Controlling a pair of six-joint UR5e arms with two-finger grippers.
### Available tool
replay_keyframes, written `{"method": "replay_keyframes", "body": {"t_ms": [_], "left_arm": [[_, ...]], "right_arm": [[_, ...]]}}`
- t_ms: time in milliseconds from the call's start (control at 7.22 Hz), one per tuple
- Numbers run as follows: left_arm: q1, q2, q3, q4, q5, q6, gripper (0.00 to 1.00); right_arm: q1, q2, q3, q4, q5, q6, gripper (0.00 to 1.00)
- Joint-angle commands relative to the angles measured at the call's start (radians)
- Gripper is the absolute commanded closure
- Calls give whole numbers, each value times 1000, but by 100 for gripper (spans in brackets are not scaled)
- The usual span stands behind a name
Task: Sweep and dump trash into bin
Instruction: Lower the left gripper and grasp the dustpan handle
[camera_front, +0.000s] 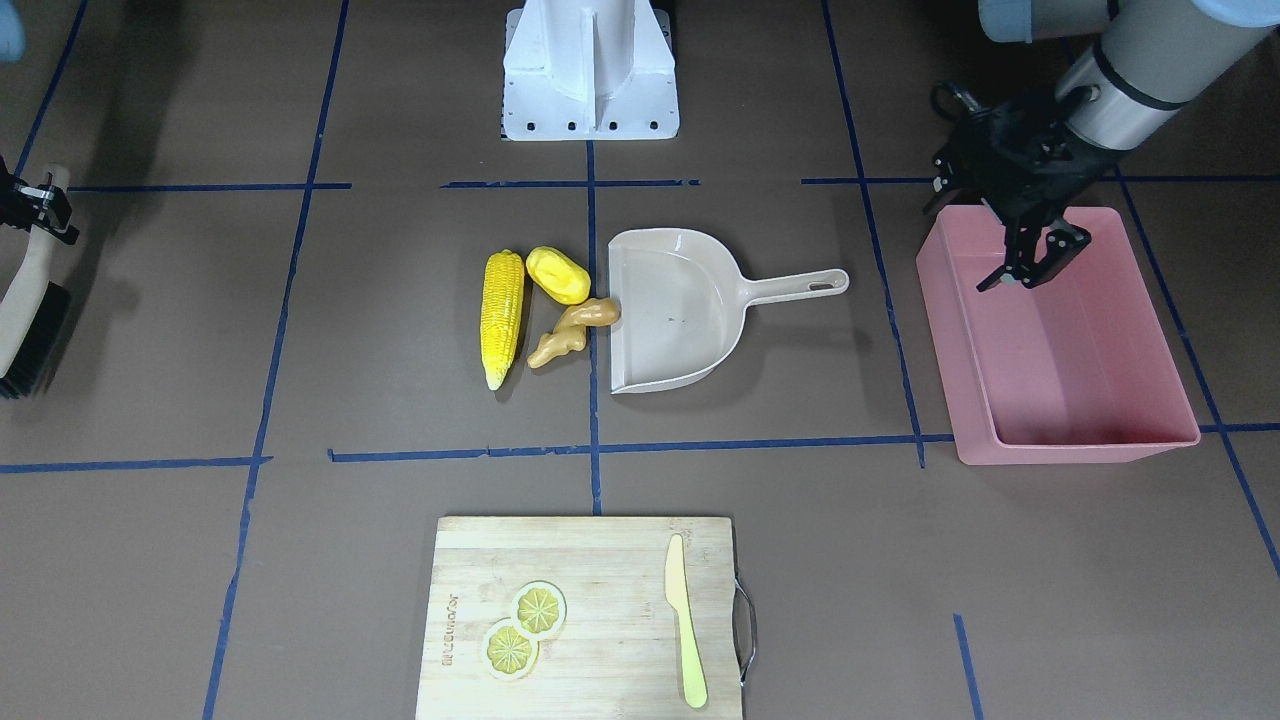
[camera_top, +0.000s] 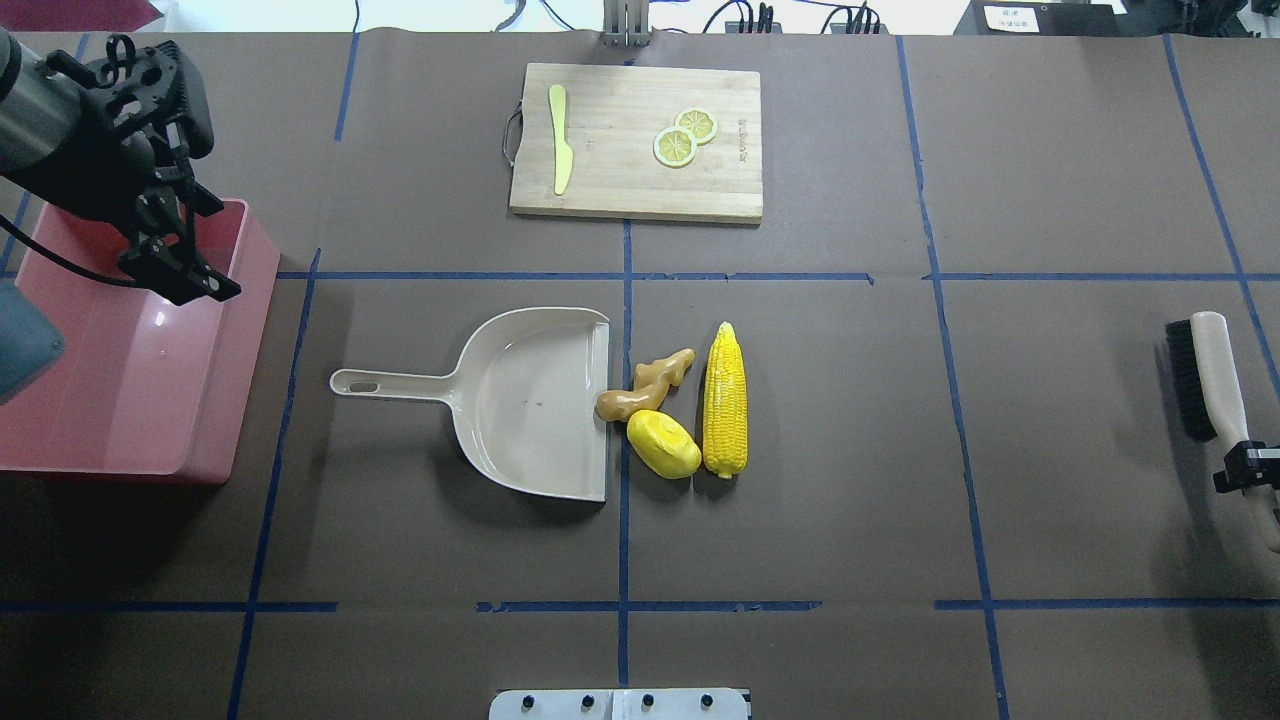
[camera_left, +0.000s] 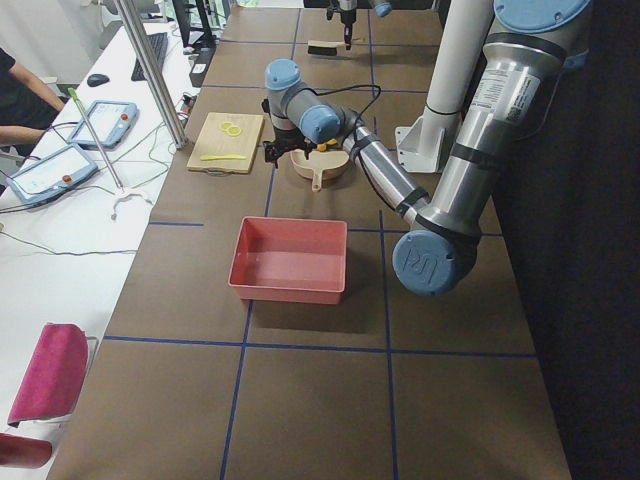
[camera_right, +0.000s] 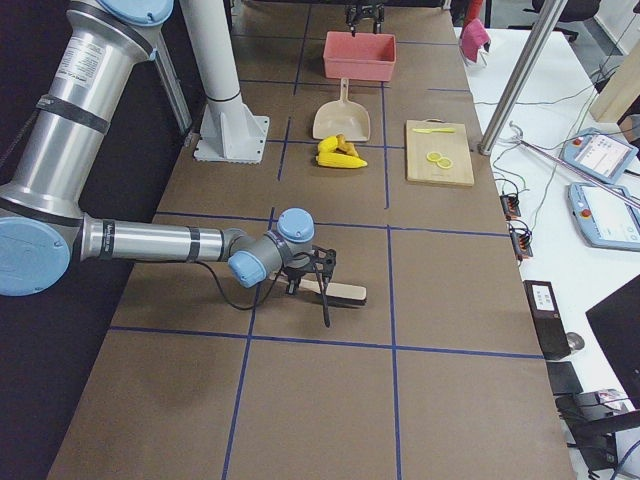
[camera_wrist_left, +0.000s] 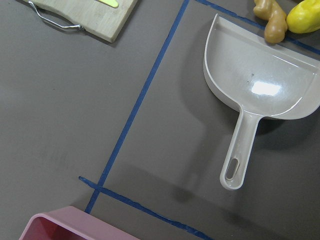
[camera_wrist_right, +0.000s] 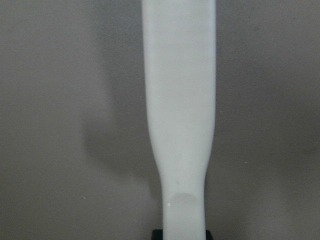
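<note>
Right gripper (camera_top: 1243, 470) was clamped on the brush (camera_top: 1200, 375), well to the right of the trash (camera_top: 663, 443), which lay along the dustpan (camera_top: 520, 400) lip. Left gripper (camera_top: 185, 278) hung open over the bin (camera_top: 130, 390).

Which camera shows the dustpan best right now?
Overhead exterior: the whole dustpan lies unobstructed, mouth toward the corn cob, handle toward the pink bin. Front-facing shows it whole too, mirrored; the left wrist shows it close and empty; side views show it small and far; the right wrist misses it.
</note>
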Motion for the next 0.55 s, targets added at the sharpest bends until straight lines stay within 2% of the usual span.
{"method": "replay_keyframes", "body": {"t_ms": [0,277,415], "left_arm": [[71,-5,2,-69,7,56,0],[144,-14,2,-73,14,89,0],[198,-20,4,-73,76,89,0]], "right_arm": [[4,2,38,-2,-2,1,100],[-3,3,46,-2,-11,1,100],[-40,26,67,-22,-31,4,100]]}}
